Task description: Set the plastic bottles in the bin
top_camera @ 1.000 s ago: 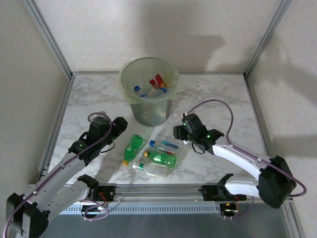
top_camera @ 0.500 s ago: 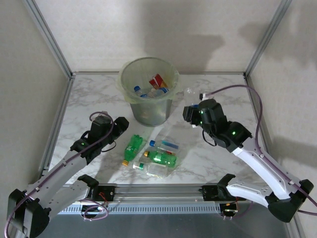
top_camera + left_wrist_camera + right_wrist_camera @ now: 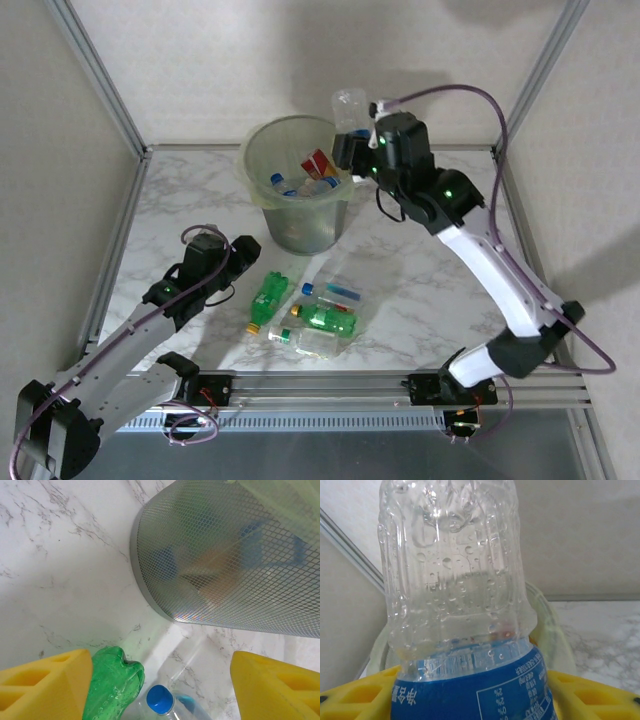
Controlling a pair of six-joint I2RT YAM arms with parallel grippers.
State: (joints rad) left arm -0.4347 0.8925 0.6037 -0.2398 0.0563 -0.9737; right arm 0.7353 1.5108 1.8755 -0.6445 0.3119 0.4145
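Top external | right gripper (image 3: 351, 147) clamps clear bottle (image 3: 350, 104), risen above bin (image 3: 252, 165) rim | left gripper (image 3: 162, 685) wide

left arm (image 3: 112, 352) and right arm (image 3: 482, 258): white link shells, black joint housings, black wrist blocks. a purple cable (image 3: 455, 92) loops off each wrist. small green lights (image 3: 447, 187) on the black joints. black base mounts (image 3: 192, 386) with exposed wiring. left gripper (image 3: 160, 690) and right gripper (image 3: 470, 695) carry yellow foam pads (image 3: 45, 680) with moulded hollows.
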